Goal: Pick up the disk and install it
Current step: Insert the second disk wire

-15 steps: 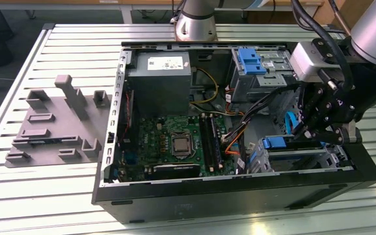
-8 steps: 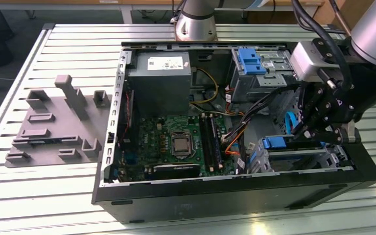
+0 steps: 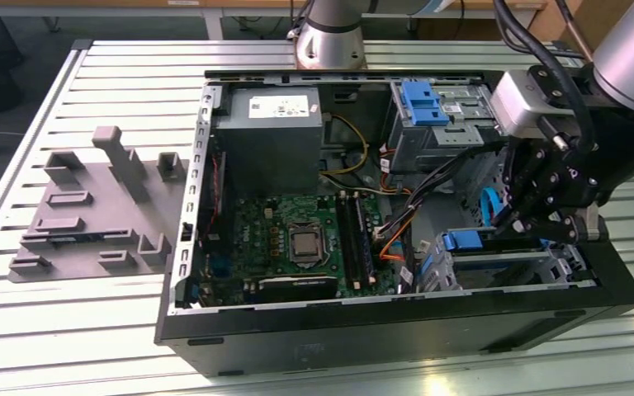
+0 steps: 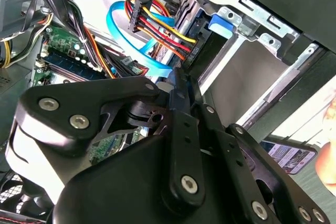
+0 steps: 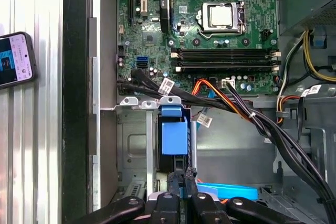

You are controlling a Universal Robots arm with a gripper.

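We are hanging the gripper over the 4 o'clock corner of the open case, which is lying on the slatted bench in the exterior view. The jaws are nearly closed, as both wrist views are showing, most likely with something thin between the fingertips.

In the first wrist view the gripper is sitting just at the near end of the disk, which is standing on edge in the lower drive cage, its blue rail handle facing us between the metal walls. We cannot tell whether the fingertips are touching the handle. In the exterior view the disk is showing as a blue tab at about 9 o'clock from the gripper, just beside it.

The motherboard is lying at the case's centre, the grey power supply at 11 o'clock, and a second blue bracket at 1 o'clock in the upper bay. A grey fixture is resting on the bench at 9 o'clock, well apart from the case. A phone is lying on the bench beside the case in the first wrist view.
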